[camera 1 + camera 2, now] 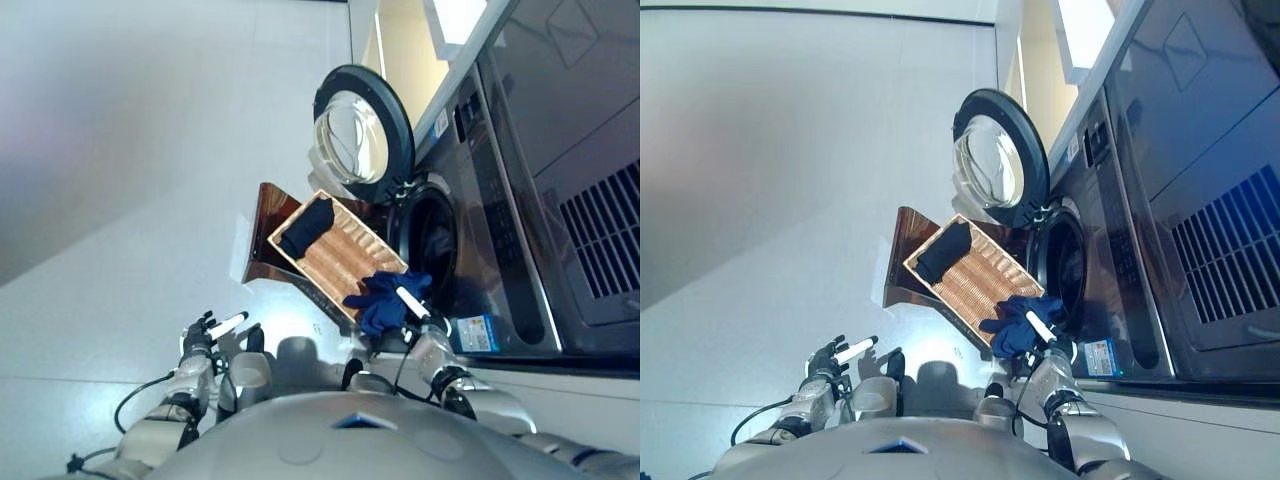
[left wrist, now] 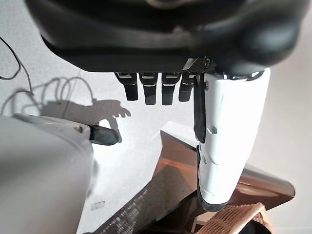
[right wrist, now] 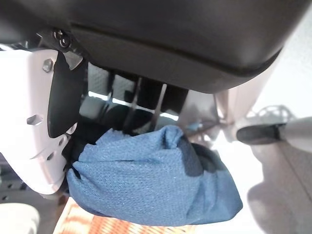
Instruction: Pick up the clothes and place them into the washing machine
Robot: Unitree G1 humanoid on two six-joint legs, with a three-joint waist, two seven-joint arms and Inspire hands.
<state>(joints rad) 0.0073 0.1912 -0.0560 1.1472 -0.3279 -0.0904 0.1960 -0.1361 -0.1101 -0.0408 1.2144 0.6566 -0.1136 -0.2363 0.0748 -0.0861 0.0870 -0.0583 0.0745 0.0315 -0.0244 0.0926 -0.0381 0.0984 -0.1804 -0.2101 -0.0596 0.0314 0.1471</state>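
At about 7 o'clock in the head views the left hand (image 1: 205, 335) hangs over the pale floor (image 1: 120, 150), holding nothing; its own wrist view shows the fingers (image 2: 148, 92) hanging loosely in a row beside the white-covered thumb (image 2: 229, 131), relaxed and apart from any cloth. Just past it, toward the centre, a brown stand (image 1: 268, 235) carries a woven basket (image 1: 345, 262) with a pale rim and an orange-brown ribbed inside. In the basket's far end, toward 11 o'clock from its middle, lies a dark garment (image 1: 308, 226), folded up against the rim (the rest of the basket floor shows bare weave). At the basket's near end, around 5 o'clock of the basket, the right hand (image 1: 1040, 335) is closed on a blue garment (image 1: 385, 298); the right wrist view shows the blue mesh cloth (image 3: 151, 183) bunched under the curled fingers and against the white thumb cover, with the weave of the basket just beneath it. Whether the cloth is touching the basket I cannot tell. To the right, from 1 to 3 o'clock, stands the washing machine (image 1: 500, 230), its round door (image 1: 362, 132) swung wide open toward 12 o'clock and its dark drum opening (image 1: 430, 240) just beside the basket's right rim. What is inside the drum is too dark to tell.
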